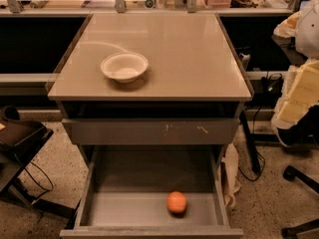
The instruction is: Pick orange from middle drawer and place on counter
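- The orange [177, 202] sits alone in the open drawer [124, 210], at about 5 o'clock on its floor. It is close to the front lip and apart from both side walls.
- I cannot make out my claw, so I cannot tell whether it is spread or pressed together, or whether it holds anything. It touches neither the orange nor the bowl, but I cannot tell whether it touches anything else.
- Without making out the claw, I cannot give its bearing to the fruit. The orange is round, so I judge that no long axis governs the approach.
- The desk [189, 59] lies at 12 o'clock from the orange, above a shut drawer front [149, 131]. A white bowl [124, 66] stands toward 9 o'clock on the desk, with bare top toward 3 o'clock.
- My reading: the pick has not yet begun.
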Motion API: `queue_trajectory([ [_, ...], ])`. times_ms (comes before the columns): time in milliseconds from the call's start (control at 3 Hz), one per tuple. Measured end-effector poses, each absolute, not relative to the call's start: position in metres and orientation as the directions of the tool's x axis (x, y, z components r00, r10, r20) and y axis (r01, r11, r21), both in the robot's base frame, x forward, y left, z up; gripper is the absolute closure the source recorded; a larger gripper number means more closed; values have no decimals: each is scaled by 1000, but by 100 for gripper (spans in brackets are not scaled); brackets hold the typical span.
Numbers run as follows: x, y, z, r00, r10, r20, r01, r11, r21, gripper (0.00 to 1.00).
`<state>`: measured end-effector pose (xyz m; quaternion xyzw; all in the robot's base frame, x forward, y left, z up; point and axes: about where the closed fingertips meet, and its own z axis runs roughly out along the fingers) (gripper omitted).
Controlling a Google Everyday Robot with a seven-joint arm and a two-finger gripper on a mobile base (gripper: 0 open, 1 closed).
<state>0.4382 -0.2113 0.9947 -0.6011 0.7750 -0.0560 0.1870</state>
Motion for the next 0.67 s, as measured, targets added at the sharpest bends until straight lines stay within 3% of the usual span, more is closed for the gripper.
queue_trajectory([
  [667, 440, -205, 964, -192, -943, -271, -923, 267, -276, 0],
])
